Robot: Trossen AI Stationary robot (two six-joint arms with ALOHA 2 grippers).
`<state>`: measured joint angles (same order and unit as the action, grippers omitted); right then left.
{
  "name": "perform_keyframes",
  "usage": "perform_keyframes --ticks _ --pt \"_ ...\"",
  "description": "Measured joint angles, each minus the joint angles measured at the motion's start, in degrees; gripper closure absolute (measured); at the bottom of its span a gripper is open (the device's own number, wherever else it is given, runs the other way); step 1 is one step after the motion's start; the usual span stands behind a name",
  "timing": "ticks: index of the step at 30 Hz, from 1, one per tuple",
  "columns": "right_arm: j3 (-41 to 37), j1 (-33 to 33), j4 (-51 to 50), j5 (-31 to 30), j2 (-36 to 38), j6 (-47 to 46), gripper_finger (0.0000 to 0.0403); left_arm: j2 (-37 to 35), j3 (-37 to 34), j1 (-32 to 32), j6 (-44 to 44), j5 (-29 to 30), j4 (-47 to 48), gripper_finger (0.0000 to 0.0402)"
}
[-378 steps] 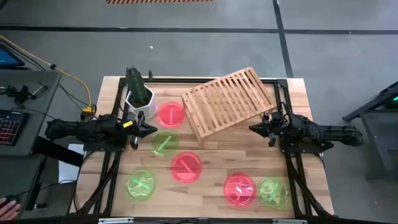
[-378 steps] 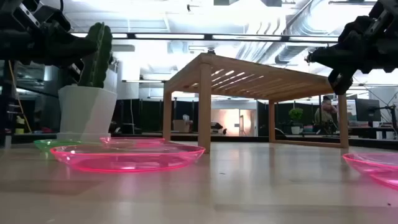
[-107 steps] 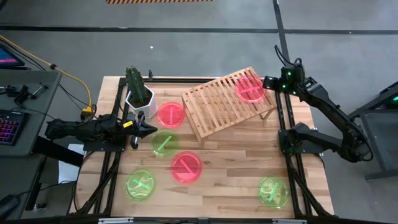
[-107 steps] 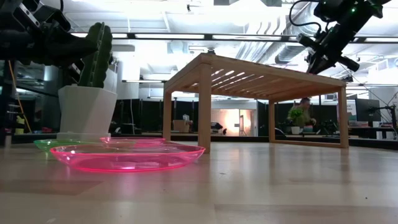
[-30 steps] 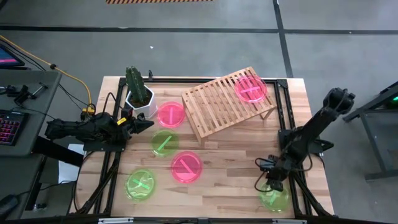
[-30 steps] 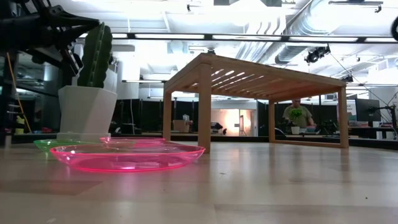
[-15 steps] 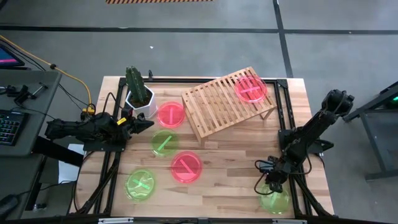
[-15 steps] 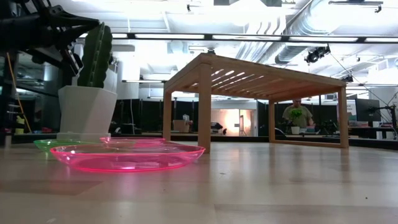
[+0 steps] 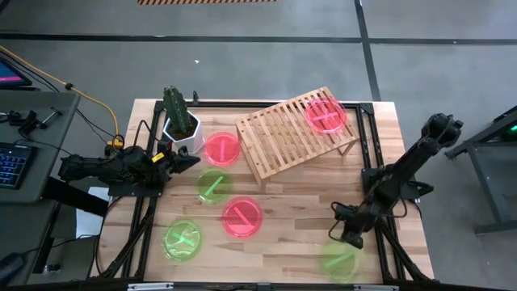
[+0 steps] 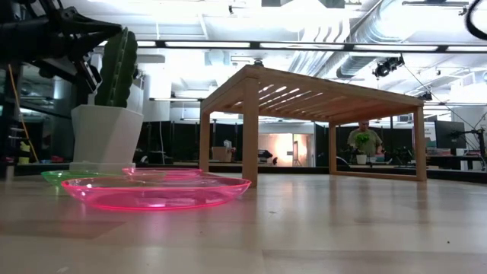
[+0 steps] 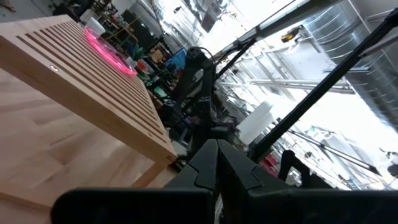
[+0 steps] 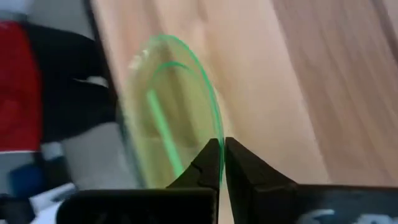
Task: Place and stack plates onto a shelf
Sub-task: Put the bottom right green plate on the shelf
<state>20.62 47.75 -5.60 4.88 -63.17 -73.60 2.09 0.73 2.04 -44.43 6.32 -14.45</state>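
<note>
The slatted wooden shelf (image 9: 287, 137) stands on its legs at the far middle of the table, with one pink plate (image 9: 325, 114) lying on its right end. Two more pink plates (image 9: 221, 149) (image 9: 241, 217) and two green plates (image 9: 212, 185) (image 9: 184, 240) lie flat on the table. My right gripper (image 9: 346, 239) is near the table's near right corner, shut on the third green plate (image 9: 339, 260). My left gripper (image 9: 192, 160) waits shut over the table's left side, beside the cactus pot. My right gripper (image 12: 222, 149) pinches the green plate's rim (image 12: 214, 124) between its two fingers, coming from above and slanting down. The plate (image 12: 168, 112) stands tilted out from the fingers, over the table's near edge. Whether its other side rests on the table I cannot tell.
A white pot with a cactus (image 9: 182, 129) stands at the far left, close to the far pink plate. Black arm frames run along both table sides. There is bare wood between the shelf and the near edge. A person shows far back in the room.
The green plate in my right gripper has shifted toward the table's left and near edge and shows blurred. The right gripper itself has moved a long way toward the near edge and down.
</note>
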Motion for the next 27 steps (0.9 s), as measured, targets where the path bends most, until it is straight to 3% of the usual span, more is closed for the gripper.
perform_keyframes --ticks 9,13,18,27 --pt "0.07 -5.59 4.89 -0.36 9.35 0.32 0.0403 0.0 0.0 0.0 0.14 0.45 0.04 0.0401" --pt "0.09 -10.08 14.2 -1.05 12.42 -0.35 0.0403 0.0 0.0 -0.02 0.11 0.45 0.04 0.0401" --pt "2.58 -19.25 22.57 -9.51 13.86 2.82 0.0403 0.0 0.0 -0.01 0.11 0.45 0.04 0.0401" --pt "18.59 -41.44 11.99 -21.39 10.21 9.6 0.0403 0.0 0.0 -0.02 0.09 0.47 -0.17 0.0401"
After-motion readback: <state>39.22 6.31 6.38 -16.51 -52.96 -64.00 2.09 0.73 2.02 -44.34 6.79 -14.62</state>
